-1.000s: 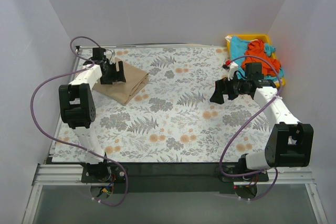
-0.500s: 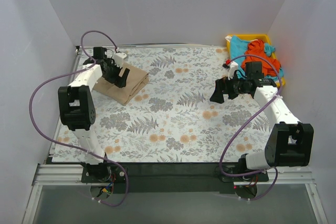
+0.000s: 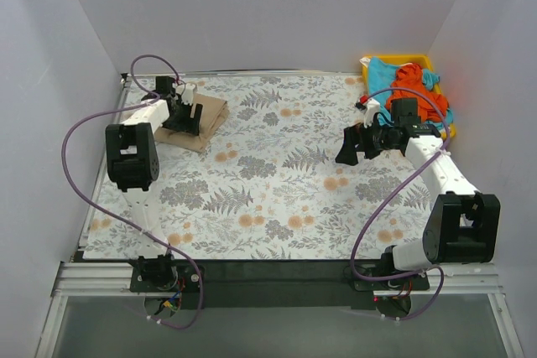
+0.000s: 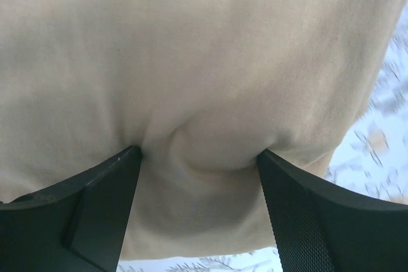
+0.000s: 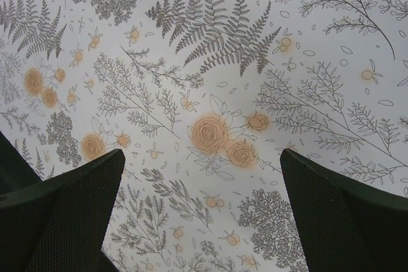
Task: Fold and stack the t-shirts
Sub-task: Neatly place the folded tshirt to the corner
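The left hand (image 4: 199, 154) stood fairly wide, fingertips (image 4: 121, 160) pressed into the folded tan-beige fabric t-shirt (image 4: 204, 62) beneath it, at ten o'clock on the floral counter (image 3: 268, 190). The right hand (image 3: 348, 147) gaped wide, empty; the crumpled orange-red t-shirt (image 3: 411, 85) and turquoise-blue t-shirt (image 3: 384, 69) lay at its two o'clock.

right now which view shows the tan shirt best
top external: it alone shows the folded shirt's shape and its spot at the table's far left corner, though the left arm covers part. left wrist gives only a close patch of its cloth. right wrist shows none of it.
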`<state>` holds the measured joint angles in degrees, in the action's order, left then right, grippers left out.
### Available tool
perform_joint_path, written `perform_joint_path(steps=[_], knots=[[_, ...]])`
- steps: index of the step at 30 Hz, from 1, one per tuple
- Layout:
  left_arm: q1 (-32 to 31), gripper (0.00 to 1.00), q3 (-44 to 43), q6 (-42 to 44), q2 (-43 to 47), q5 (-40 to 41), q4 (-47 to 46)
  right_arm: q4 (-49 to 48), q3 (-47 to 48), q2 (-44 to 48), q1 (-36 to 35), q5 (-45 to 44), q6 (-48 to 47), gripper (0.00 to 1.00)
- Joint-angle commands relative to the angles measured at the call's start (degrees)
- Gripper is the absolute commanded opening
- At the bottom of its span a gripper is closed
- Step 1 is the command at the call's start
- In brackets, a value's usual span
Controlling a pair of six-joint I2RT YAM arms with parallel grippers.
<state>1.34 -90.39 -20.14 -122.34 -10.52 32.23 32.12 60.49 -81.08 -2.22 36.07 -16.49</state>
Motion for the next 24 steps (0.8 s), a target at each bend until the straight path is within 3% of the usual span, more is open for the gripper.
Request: perform_joint_path(steps=[1,13,24], knots=[[3.75,0.68,-5.03,-8.85,-7.02,7.18,-0.06,0.75,2.53,-0.22,0.28,-0.04,-0.38,0.98],[9.2,0.68,-34.05,-13.69,-24.42,7.45,7.84,0.66,1.91,-1.8,0.28,0.14,-0.47,0.98],[12.8,0.67,-35.21,-18.09,-27.95,9.29,6.44,0.93,3.05,-2.94,0.37,-0.22,-0.47,0.98]])
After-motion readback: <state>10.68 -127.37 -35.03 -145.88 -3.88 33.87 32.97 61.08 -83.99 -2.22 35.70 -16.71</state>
